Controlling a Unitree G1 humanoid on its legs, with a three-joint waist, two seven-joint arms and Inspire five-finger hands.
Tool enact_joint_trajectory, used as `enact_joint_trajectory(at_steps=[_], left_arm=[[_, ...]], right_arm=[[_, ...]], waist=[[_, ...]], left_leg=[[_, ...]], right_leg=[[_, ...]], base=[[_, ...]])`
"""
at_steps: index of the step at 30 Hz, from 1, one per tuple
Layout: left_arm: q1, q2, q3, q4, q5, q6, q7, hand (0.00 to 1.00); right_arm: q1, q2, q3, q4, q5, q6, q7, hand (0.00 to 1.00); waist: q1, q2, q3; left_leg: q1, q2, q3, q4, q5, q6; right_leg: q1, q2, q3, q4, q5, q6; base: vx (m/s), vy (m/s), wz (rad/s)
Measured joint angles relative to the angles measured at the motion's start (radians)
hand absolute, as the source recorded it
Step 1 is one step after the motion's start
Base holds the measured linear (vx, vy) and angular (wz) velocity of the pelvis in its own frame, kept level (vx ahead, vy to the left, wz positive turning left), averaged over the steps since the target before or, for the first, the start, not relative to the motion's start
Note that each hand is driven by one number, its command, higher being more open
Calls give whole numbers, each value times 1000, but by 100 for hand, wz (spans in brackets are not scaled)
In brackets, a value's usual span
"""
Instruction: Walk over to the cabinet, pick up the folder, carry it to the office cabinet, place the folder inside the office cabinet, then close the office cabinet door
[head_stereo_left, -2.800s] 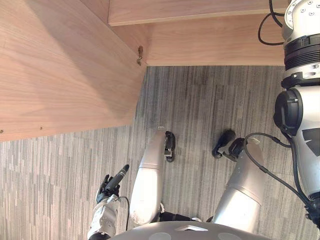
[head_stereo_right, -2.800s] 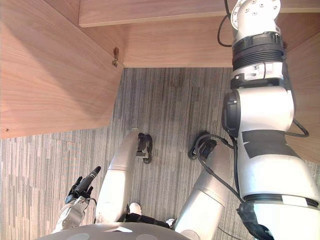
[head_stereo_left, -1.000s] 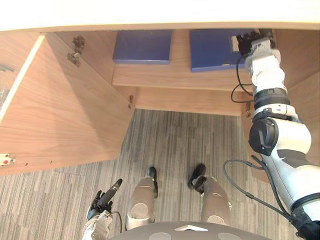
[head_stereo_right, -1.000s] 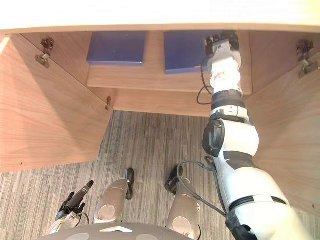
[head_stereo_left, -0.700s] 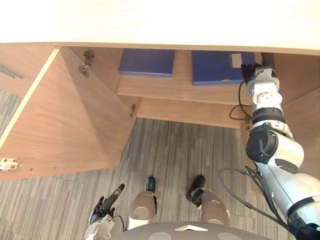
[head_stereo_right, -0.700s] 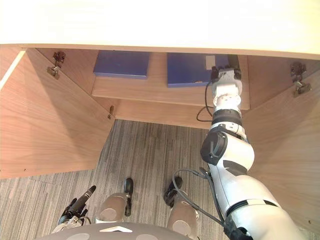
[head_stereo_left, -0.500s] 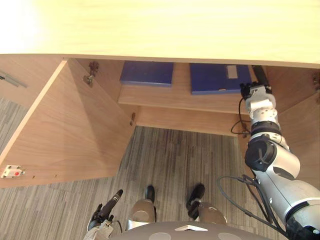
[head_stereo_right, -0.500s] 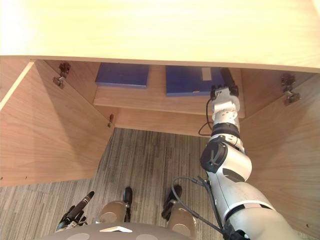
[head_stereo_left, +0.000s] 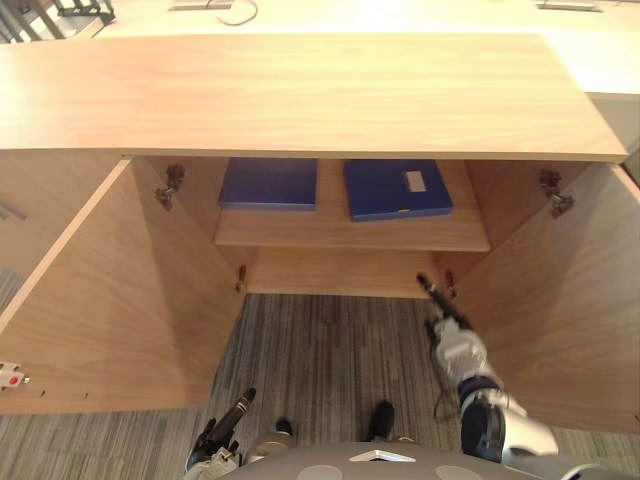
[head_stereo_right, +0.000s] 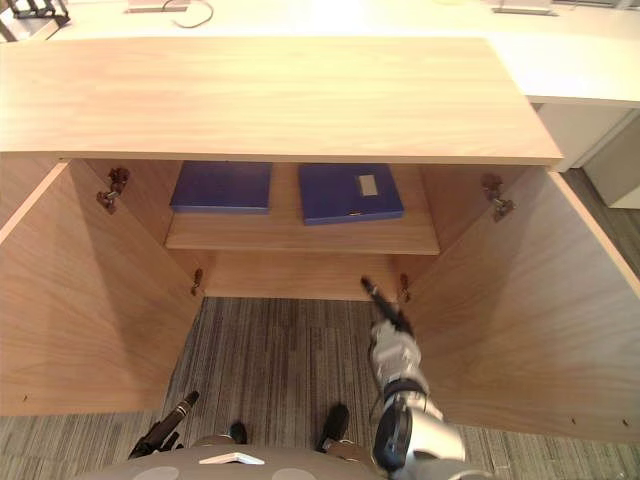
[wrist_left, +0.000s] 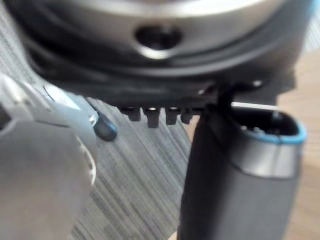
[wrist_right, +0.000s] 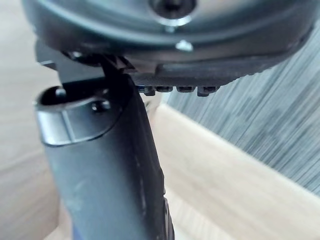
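**Both hands empty, folder on the shelf, doors wide open**

Start at the right hand (head_stereo_left: 440, 305): its dark fingers (head_stereo_left: 428, 288) are stretched out straight, pointing toward the cabinet's lower opening, and there's nothing in them. The right wrist view agrees, with the thumb (wrist_right: 110, 165) standing free against bare wood and no object in the grasp. That hand hovers over the grey striped carpet (head_stereo_left: 330, 340), just beside the inner edge of the open right-hand door (head_stereo_left: 560, 310), low in front of the shelf and well apart from anything blue.

Over to the left hand (head_stereo_left: 225, 440), low by the robot's side above the carpet: fingers loose and relaxed, thumb (wrist_left: 235, 180) out, gripping nothing.

Now further out. The flat blue folder with a pale label (head_stereo_left: 398, 188) lies on the wooden shelf (head_stereo_left: 350, 232) inside the light wood office cabinet (head_stereo_left: 320, 95), toward the right of the shelf. Next to it, with a narrow gap of bare wood between them, lies a plain blue folder (head_stereo_left: 268, 183), also flat. The open left-hand door (head_stereo_left: 100, 300) swings wide toward the robot, as does the right one, with metal hinges (head_stereo_left: 550, 192) showing at the upper corners. So the folder is in, and the doors are not yet closed.
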Motion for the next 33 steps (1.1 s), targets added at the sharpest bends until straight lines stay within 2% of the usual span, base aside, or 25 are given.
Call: enact_joint_trajectory(at_steps=[1,4,8,12,16,18,21,27,29,31,32,33], left_arm=[[0,2,19,2,13,0,9,100],[-1,1,52,10,20,-1,18,100],[-12,-3,74,19,54,-1,26,100],[-23,-25,25,35,56,0,53,100],[-40,-24,-5,58,55,-2,80,100],[-40,-6,-104,58,105,-25,74,100],[-58,11,-146,86,141,-34,119,100],[-59,23,-107,110,140,-24,120,100],[-60,26,-83,113,140,-21,121,100],[-59,27,-47,109,140,-21,123,100],[-57,27,-34,108,133,-20,123,100],[-56,28,-30,105,130,-20,122,100]], right_arm=[[74,30,-4,17,-28,1,1,100],[159,53,-12,72,-39,3,5,100],[182,60,-41,68,-38,-17,16,100],[192,60,-82,68,-42,-22,10,100],[191,63,-129,69,-128,-13,-20,100],[200,66,-124,69,-182,-19,-36,100],[197,64,-120,79,-192,-21,-58,100],[176,63,-117,115,-210,-22,-56,100],[170,63,-93,125,-235,-22,-57,100],[165,57,-56,125,-236,-24,-56,100],[167,55,-38,125,-236,-25,-57,100],[169,56,-33,124,-235,-26,-57,100]], waist=[[-4,-8,-6],[-8,-16,-25],[-29,-12,-33],[-27,1,-46],[-27,0,-53],[-27,0,-55],[-30,-5,-57],[-53,-21,-59],[-52,-28,-51],[-50,-15,-26],[-50,-7,-19],[-50,-11,-16]], left_leg=[[11,-1,4,0,-3,1],[17,-1,8,3,-11,3],[24,0,-6,13,-12,2],[44,-1,-9,-1,-11,3],[49,-3,-10,-11,-8,7],[49,-5,-14,-13,-7,8],[51,-8,-16,-19,-7,9],[53,-18,-14,-15,-16,19],[46,-7,1,43,-51,20],[-7,36,4,254,-158,23],[-53,61,-5,382,-189,30],[-79,70,-7,445,-191,31]], right_leg=[[10,-1,3,-2,0,1],[18,-1,9,-2,0,2],[37,-2,-4,-2,-1,3],[52,-2,-6,-2,-4,6],[53,-2,-6,-2,-5,7],[53,-3,-7,-3,-6,9],[52,-4,-7,-3,-7,10],[53,-1,1,-3,-8,9],[61,4,25,2,-14,7],[95,29,48,3,-32,-6],[107,45,56,3,-41,-1],[114,47,58,3,-43,-1]], base=[[-47,58,-4],[-34,46,-6],[-7,36,10],[17,54,5],[28,44,0],[49,59,3],[40,45,2],[28,41,-2],[17,38,-21],[-27,65,-30],[-53,64,-23],[-25,44,-12]])
